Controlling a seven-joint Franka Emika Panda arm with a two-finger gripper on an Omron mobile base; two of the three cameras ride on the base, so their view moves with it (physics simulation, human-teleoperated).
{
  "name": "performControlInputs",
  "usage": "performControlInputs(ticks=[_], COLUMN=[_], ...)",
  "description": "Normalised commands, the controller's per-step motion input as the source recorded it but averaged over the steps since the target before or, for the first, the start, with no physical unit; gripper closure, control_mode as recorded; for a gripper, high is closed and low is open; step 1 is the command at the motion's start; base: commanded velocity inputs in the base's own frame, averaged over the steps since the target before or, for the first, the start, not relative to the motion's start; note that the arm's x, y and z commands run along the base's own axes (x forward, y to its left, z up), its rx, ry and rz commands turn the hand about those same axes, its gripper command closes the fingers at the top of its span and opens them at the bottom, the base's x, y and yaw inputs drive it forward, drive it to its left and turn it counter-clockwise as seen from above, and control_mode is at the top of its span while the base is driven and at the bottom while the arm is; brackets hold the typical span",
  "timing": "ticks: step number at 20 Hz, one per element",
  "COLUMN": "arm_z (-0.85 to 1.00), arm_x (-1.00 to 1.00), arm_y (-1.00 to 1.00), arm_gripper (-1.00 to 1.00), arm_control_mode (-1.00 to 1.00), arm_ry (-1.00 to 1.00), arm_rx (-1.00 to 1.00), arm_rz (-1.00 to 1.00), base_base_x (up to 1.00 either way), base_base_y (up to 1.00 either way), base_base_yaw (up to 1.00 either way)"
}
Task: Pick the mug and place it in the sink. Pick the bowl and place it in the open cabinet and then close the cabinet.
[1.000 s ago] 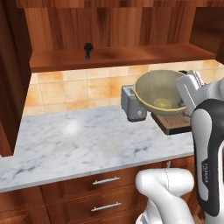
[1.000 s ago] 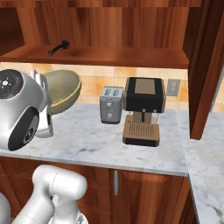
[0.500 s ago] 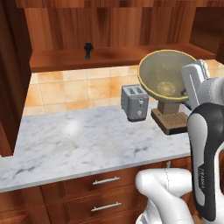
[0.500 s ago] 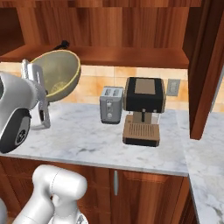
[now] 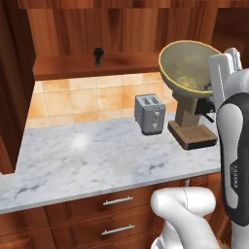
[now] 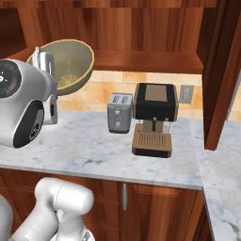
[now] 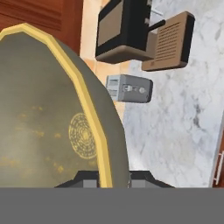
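Note:
The bowl (image 5: 187,68), dull yellow-tan with an olive inside, hangs tilted in the air above the toaster and coffee machine, level with the shelf of the open cabinet (image 5: 73,65). My gripper (image 5: 214,80) is shut on its right rim. From the right base the bowl (image 6: 70,63) shows beside the hand, with the gripper (image 6: 44,63) on its rim, in front of the cabinet shelf (image 6: 146,61). In the hand view the bowl (image 7: 43,122) stands close up, its yellow rim clamped in the gripper (image 7: 111,178). The mug and the sink are out of view.
A grey toaster (image 5: 150,114) and a black and brown coffee machine (image 6: 154,117) stand on the marble counter (image 5: 87,155). A small black object (image 5: 98,54) sits on the shelf. An open door (image 6: 226,70) hangs at the right. Drawers (image 5: 116,202) lie below.
The gripper has lifted the bowl from just above the toaster to shelf height, and the bowl has tilted further onto its side.

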Motion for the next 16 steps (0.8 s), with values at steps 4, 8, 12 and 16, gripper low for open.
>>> performControlInputs(ticks=[4, 8, 12, 16], arm_z=[0.12, 0.00, 0.00, 0.00], arm_x=[0.39, 0.43, 0.50, 0.47], arm_y=[0.00, 0.00, 0.00, 0.00], arm_gripper=[1.00, 1.00, 1.00, 1.00], arm_control_mode=[-1.00, -1.00, -1.00, -1.00], arm_ry=[0.03, 0.00, -0.01, -0.05], arm_rx=[0.00, 0.00, 0.00, 0.01], arm_rz=[0.00, -0.01, 0.00, 0.00], base_base_x=[0.00, 0.00, 0.00, 0.00], base_base_y=[0.00, 0.00, 0.00, 0.00], base_base_yaw=[0.00, 0.00, 0.00, 0.00])
